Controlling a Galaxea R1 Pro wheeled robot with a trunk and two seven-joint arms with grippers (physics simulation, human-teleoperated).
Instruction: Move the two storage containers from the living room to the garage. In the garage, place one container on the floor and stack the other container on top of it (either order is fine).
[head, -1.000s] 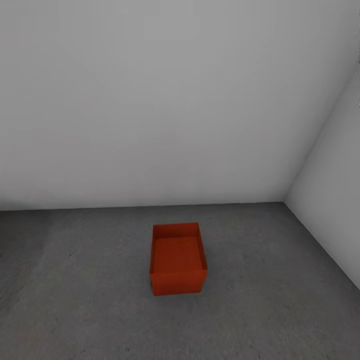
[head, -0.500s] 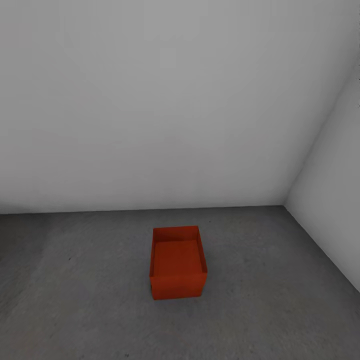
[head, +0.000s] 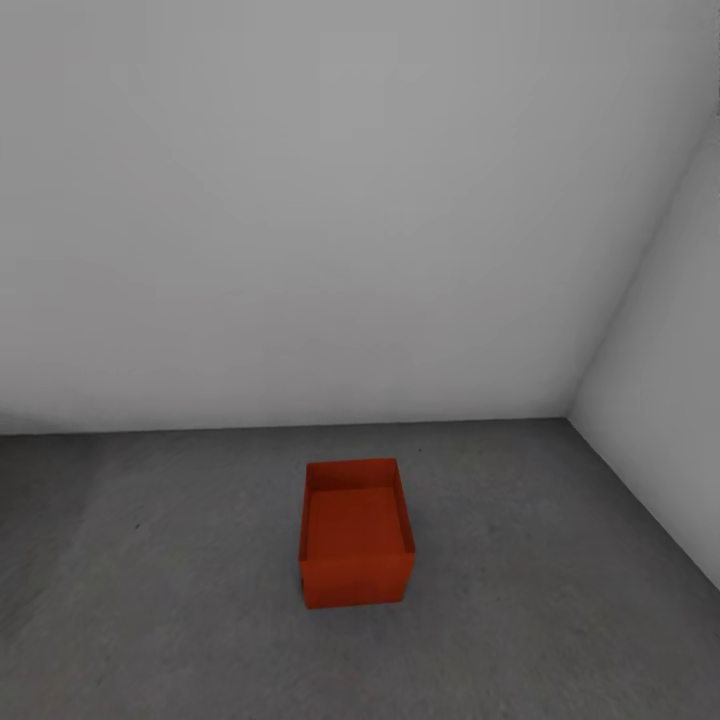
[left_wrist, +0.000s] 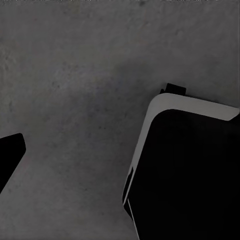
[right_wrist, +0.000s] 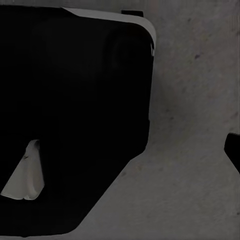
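Note:
One orange-red open-top storage container (head: 356, 533) stands upright and empty on the dark grey garage floor (head: 150, 560), a short way out from the white back wall. Neither gripper is near it in the head view. In the left wrist view one dark finger (left_wrist: 10, 154) of my left gripper sits at the picture's edge over bare floor, with nothing held. In the right wrist view one dark finger (right_wrist: 233, 150) of my right gripper likewise sits at the edge with nothing held. Both grippers look spread open.
White walls meet in a corner (head: 570, 415) to the right of the container. My own black, white-rimmed base (left_wrist: 190, 170) shows close under the left wrist, and the base (right_wrist: 75, 115) shows again under the right wrist. Grey floor lies all around the container.
The whole head picture has slid down a little, so the camera moved. The container itself has stayed where it was on the floor.

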